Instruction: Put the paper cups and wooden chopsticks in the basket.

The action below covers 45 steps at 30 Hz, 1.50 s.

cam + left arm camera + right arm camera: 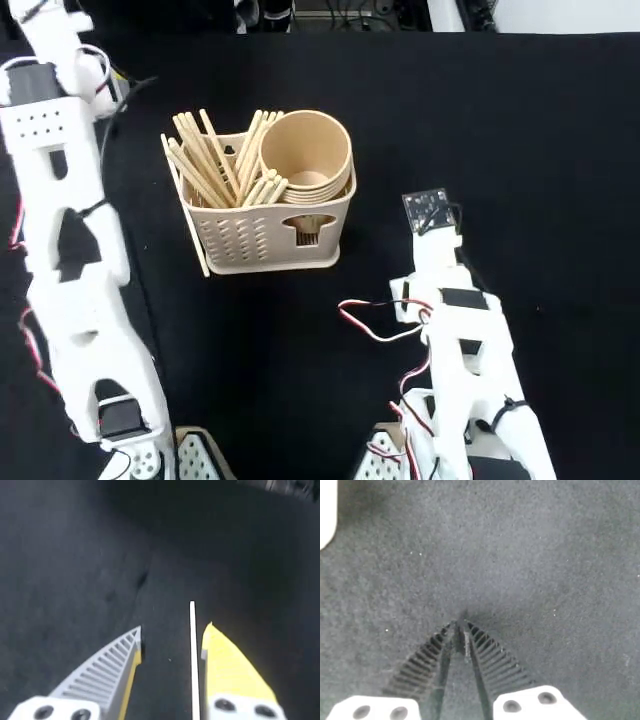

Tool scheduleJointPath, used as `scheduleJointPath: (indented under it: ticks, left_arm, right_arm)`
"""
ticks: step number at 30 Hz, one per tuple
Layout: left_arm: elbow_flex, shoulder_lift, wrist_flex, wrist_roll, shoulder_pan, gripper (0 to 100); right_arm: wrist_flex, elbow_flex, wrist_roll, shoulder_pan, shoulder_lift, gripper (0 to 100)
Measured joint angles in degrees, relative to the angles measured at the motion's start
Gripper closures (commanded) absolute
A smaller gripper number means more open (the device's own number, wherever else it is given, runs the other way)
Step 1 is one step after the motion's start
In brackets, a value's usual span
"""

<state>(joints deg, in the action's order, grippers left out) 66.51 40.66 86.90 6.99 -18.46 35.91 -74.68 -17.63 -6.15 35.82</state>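
The basket [265, 240] stands on the black table [520, 120], left of centre. The stacked paper cups [305, 150] sit in its right part and the wooden chopsticks [215, 160] lean bundled in its left part. The left claw [172, 627] hangs released over cloth, fingers apart, with a thin pale stick in view between them. The right claw [460, 625] is clenched on nothing, tips touching, just above the table

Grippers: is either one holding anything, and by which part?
Nothing is held: the left gripper stands open and empty, and the right gripper is shut on nothing.
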Motion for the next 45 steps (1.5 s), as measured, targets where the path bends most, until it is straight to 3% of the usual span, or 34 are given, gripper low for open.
scheduleJointPath:
  ticks: [4, 10, 22, 30, 37, 45]
  left_arm:
    - [7.65, 10.11, 1.49, 0.79, 0.18, 80]
    - [8.97, 21.1, 0.88, 0.79, 1.67, 80]
    - [9.14, 22.07, 0.79, 8.7, 5.19, 80]
    - [2.64, 22.07, -1.67, 13.27, 6.77, 80]
    - [-5.1, 21.8, -6.59, 13.89, 6.86, 98]
    - [-5.1, 21.71, -5.98, 13.63, 6.95, 97]
  right_arm:
    - [0.0, 0.0, 0.0, 0.0, 0.0, 98.6]
    - [0.0, 0.0, 0.0, 0.0, 0.0, 98.6]
    - [0.0, 0.0, 0.0, 0.0, 0.0, 98.6]
    - [0.0, 0.0, 0.0, 0.0, 0.0, 98.6]
    - [0.0, 0.0, 0.0, 0.0, 0.0, 98.6]
    - [0.0, 0.0, 0.0, 0.0, 0.0, 98.6]
